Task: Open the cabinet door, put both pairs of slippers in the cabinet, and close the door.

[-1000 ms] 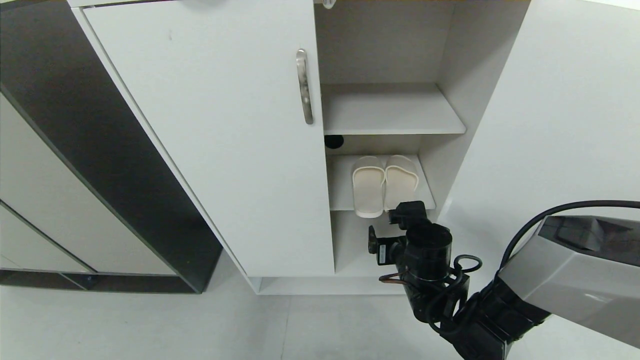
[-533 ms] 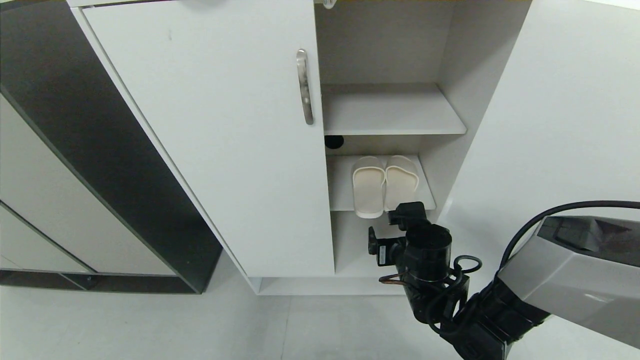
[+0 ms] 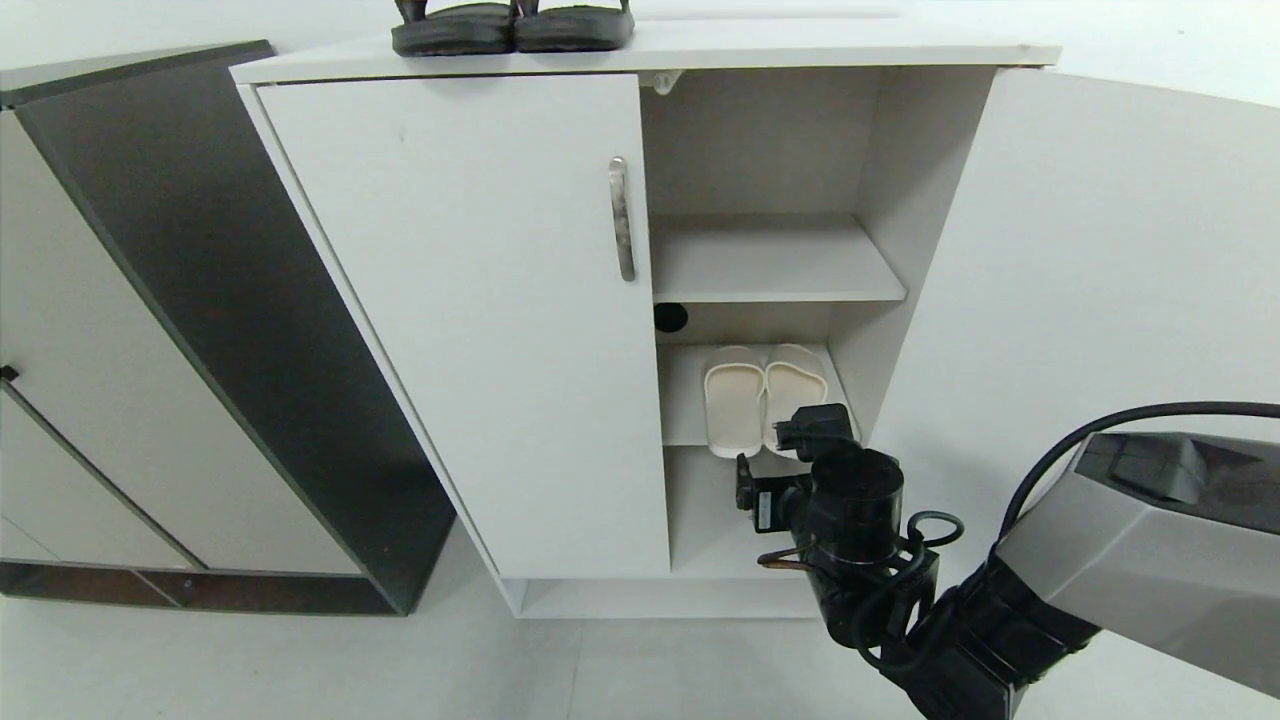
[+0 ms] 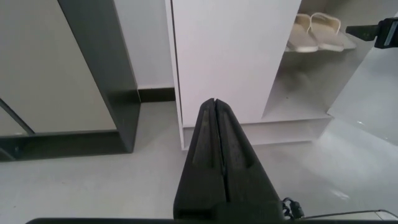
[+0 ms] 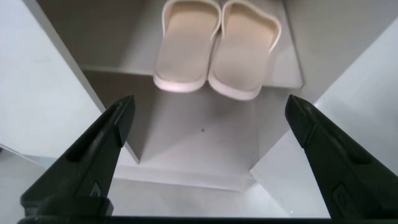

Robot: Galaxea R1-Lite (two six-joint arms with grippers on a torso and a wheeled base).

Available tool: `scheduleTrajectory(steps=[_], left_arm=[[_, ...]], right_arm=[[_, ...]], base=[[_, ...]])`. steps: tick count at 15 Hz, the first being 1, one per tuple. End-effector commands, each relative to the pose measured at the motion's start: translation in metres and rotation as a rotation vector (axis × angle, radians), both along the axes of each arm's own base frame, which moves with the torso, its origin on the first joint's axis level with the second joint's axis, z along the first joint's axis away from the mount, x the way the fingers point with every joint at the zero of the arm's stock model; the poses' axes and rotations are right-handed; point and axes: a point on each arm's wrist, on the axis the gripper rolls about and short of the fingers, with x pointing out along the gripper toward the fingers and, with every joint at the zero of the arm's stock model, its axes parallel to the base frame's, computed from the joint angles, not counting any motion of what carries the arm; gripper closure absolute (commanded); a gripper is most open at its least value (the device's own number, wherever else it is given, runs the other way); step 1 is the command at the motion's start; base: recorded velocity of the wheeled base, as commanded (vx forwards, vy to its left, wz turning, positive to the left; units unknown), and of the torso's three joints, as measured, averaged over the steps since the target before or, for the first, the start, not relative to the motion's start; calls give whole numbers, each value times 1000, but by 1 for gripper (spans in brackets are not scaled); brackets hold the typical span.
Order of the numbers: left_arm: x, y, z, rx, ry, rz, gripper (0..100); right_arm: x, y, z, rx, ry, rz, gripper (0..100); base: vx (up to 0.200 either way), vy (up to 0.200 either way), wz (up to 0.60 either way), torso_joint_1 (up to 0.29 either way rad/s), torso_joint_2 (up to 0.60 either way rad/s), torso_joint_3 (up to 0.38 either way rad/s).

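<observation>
A pair of cream slippers [image 3: 765, 395] [image 5: 214, 46] lies side by side on the middle shelf of the white cabinet [image 3: 650, 55], toes toward the back. A pair of dark slippers [image 3: 512, 25] sits on the cabinet's top. The right door [image 3: 1080, 280] stands wide open. The left door [image 3: 470, 300] is closed, and its metal handle [image 3: 622, 218] is at its inner edge. My right gripper [image 3: 785, 450] [image 5: 210, 102] hangs open just in front of the cream slippers, holding nothing. My left gripper [image 4: 214, 106] is shut on nothing, low over the floor and facing the cabinet's left door.
A dark grey unit with pale panels [image 3: 200, 300] stands against the cabinet's left side. An upper shelf [image 3: 770, 260] and a bottom compartment [image 3: 720, 520] lie above and below the cream slippers. Grey floor [image 3: 300, 660] runs in front.
The head camera has moved, so the cabinet's top and the dark slippers now show. The right gripper stays in front of the cream slippers, still open.
</observation>
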Motion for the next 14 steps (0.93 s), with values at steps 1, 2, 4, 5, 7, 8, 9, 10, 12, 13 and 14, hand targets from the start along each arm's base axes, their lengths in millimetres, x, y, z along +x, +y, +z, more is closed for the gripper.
scheduleTrajectory(steps=[1, 2, 4, 5, 7, 8, 9, 10, 12, 13, 14], left_arm=[[0, 0, 0, 0, 1, 0, 100], [0, 0, 0, 0, 1, 0, 100], [0, 0, 0, 0, 0, 2, 100], [0, 0, 0, 2, 1, 0, 100], [0, 0, 0, 2, 1, 0, 100], [0, 0, 0, 2, 1, 0, 100], [0, 0, 0, 2, 0, 0, 100], [0, 0, 0, 0, 1, 0, 100], [0, 0, 0, 0, 1, 0, 100], [0, 0, 0, 0, 0, 0, 100], [0, 0, 0, 0, 0, 0, 100]], right_arm=[[0, 0, -1, -1, 2, 1, 0], [0, 0, -1, -1, 2, 1, 0], [-13, -9, -2, -28, 34, 36, 0], [-35, -12, 6, -24, 53, 202, 0], [-36, -15, 11, -16, 48, 224, 0], [-36, -15, 9, -18, 50, 223, 0], [-35, -14, 4, -25, 58, 222, 0], [-34, -12, 2, -23, 56, 222, 0], [-33, -12, -1, -25, 56, 222, 0], [-33, -12, -1, -25, 56, 221, 0], [-33, -12, 0, -24, 55, 222, 0]], base=[[0, 0, 0, 2, 2, 212], [0, 0, 0, 2, 2, 212], [0, 0, 0, 2, 5, 210], [0, 0, 0, -2, 2, 115], [0, 0, 0, 0, 0, 0], [0, 0, 0, 0, 0, 0], [0, 0, 0, 0, 0, 0], [0, 0, 0, 0, 0, 0], [0, 0, 0, 0, 0, 0], [0, 0, 0, 0, 0, 0], [0, 0, 0, 0, 0, 0]])
